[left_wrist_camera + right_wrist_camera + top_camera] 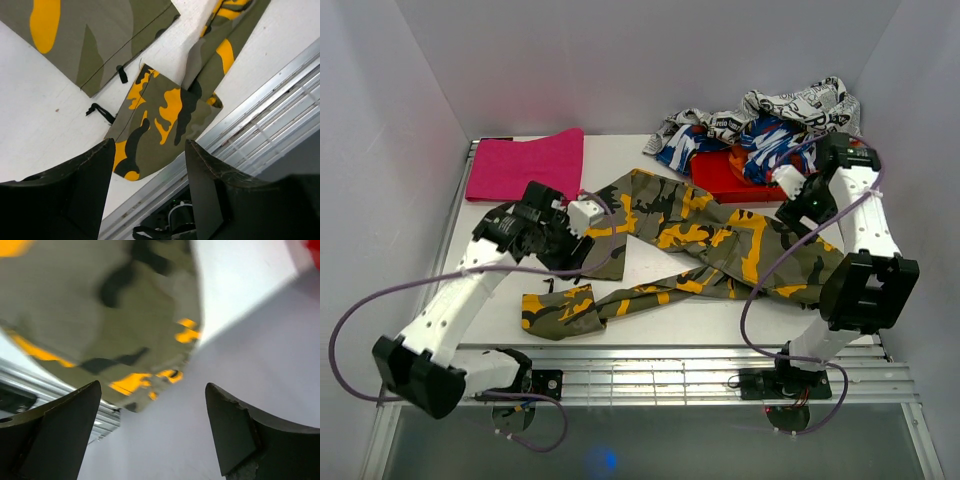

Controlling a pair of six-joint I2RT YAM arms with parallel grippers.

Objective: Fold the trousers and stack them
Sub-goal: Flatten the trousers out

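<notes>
The trousers [720, 240] sprawl unfolded across the middle of the table [610, 152], 1 cuff by its front edge, while above that table the left gripper [147, 150] and right gripper [152, 387] hang with jaws spread, empty.
</notes>
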